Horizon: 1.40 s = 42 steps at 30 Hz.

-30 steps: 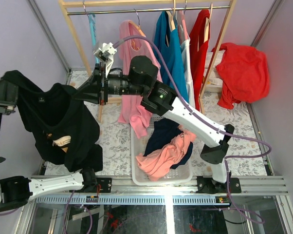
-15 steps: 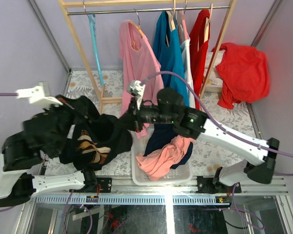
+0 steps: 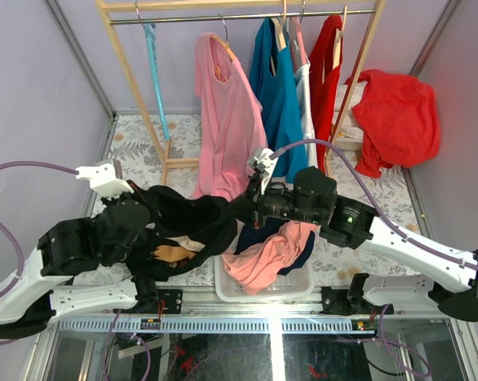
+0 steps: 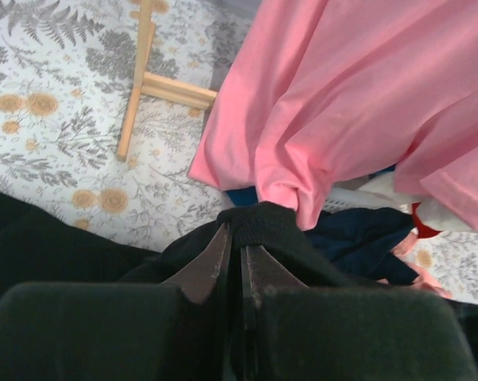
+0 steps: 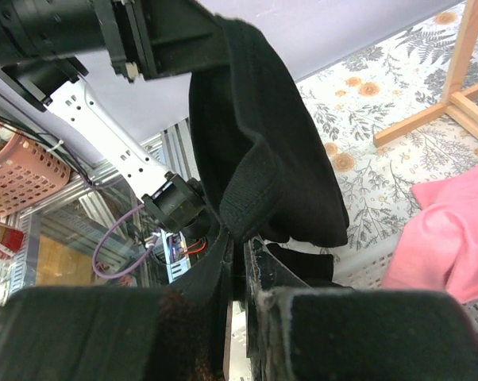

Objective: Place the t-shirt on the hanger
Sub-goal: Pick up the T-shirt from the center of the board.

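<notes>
The black t-shirt (image 3: pixel 183 226) is held up in the air between my two grippers, left of the basket, with its tan print (image 3: pixel 171 252) showing underneath. My left gripper (image 3: pixel 195 213) is shut on the ribbed black collar (image 4: pixel 263 226), its fingertips (image 4: pixel 223 246) pinching the fabric. My right gripper (image 3: pixel 236 208) is shut on the same collar (image 5: pixel 255 198), close to the left one. The light blue hanger (image 3: pixel 154 71) hangs at the left end of the rack, far behind both grippers.
A white basket (image 3: pixel 221 279) with pink and navy garments sits front centre. A pink t-shirt (image 3: pixel 227 111), blue tops (image 3: pixel 275 87) and red clothes (image 3: pixel 394 119) hang on the wooden rack (image 3: pixel 128 71). The rack's foot (image 4: pixel 136 95) lies ahead on the left.
Both arms have come down and together. The t-shirt, held up at the left a second ago, is now lower but still held up between the grippers.
</notes>
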Each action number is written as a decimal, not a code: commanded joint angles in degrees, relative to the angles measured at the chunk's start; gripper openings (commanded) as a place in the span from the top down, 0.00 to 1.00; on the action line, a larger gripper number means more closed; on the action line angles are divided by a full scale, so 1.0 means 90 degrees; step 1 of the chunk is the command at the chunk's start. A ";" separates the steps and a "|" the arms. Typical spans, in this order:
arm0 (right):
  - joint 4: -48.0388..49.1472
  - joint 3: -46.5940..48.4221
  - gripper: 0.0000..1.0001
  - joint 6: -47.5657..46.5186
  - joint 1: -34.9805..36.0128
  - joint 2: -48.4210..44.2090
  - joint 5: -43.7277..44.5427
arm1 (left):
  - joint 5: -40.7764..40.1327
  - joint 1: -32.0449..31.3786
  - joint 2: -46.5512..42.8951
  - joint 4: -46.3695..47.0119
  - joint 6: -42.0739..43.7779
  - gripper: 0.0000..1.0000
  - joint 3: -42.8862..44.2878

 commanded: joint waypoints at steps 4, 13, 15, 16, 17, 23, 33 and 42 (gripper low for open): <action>0.0304 -0.0097 1.00 0.0114 -0.0025 -0.0532 0.0414 | -0.0116 0.0018 0.0101 -0.0298 -0.0690 1.00 -0.0311; 0.0430 0.0038 1.00 0.0110 -0.0026 -0.0219 0.0304 | -0.0386 0.0021 0.0278 -0.0258 -0.0453 1.00 0.0037; 0.0431 0.0153 1.00 0.0089 -0.0027 -0.0115 0.0273 | -0.0446 0.0022 0.0309 -0.0325 -0.0358 1.00 0.0300; 0.0448 0.0234 1.00 0.0071 -0.0026 -0.0062 0.0258 | -0.0492 0.0017 0.0325 -0.0369 -0.0291 1.00 0.0472; 0.0492 0.0348 1.00 0.0042 -0.0030 0.0006 0.0226 | -0.0549 0.0018 0.0338 -0.0427 -0.0231 1.00 0.0683; 0.0407 0.2419 1.00 -0.0250 -0.0030 0.1142 -0.0178 | -0.0611 0.0022 0.0527 0.0007 0.0947 1.00 0.2589; -0.0070 0.3815 1.00 -0.0330 -0.0032 0.1706 -0.0908 | -0.0741 0.0019 0.0507 -0.0103 0.1572 1.00 0.3694; 0.0232 0.0230 1.00 0.0012 -0.0030 -0.0107 0.0141 | 0.0152 0.0019 -0.0271 -0.0131 -0.0070 1.00 0.0494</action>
